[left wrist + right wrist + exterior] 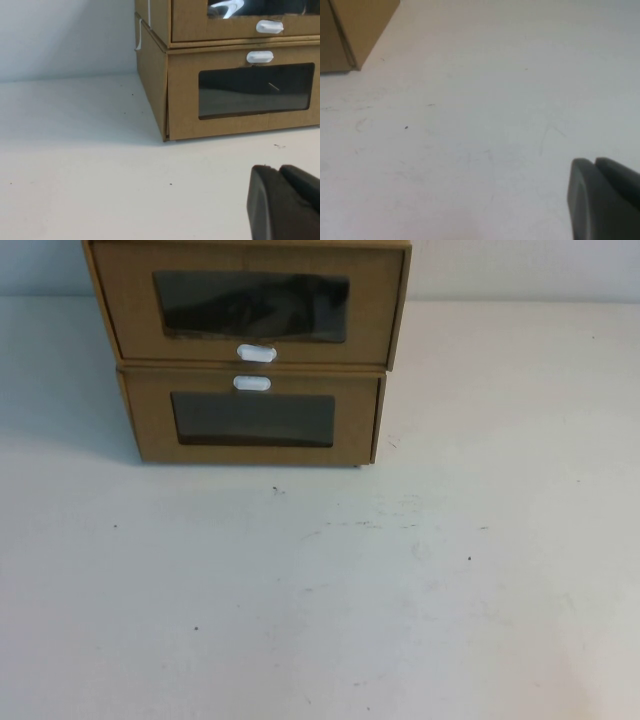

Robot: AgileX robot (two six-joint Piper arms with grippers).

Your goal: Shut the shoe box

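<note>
Two cardboard boxes sit stacked at the top centre of the high view, pushed back toward the wall, fronts facing the robot. The shoe box [250,305] is the upper one, its white pull tab [256,353] just below its window. Under it sits the matching lower box [252,418], whose own tab [252,383] rides above its window. That puts the two tabs nearly back to back, so picking the right front matters.

Up top, the upper box's front looks a touch proud of the one beneath and overhangs it slightly, but it sits flush in its own frame, already closed. No push at that front face looks to be called for.

Neither arm shows in the high view. In the left wrist view, the left end effector [282,202] sits in the lower right corner, low over the white tabletop [75,150], facing the stack from near its corner, fingers pressed together, holding nothing. In the right wrist view the right end effector [602,197] is likewise in the lower right, closed and empty, well apart from the stack. Only a box corner peeks in at the upper left there. Left arm seems the better placed.
</note>
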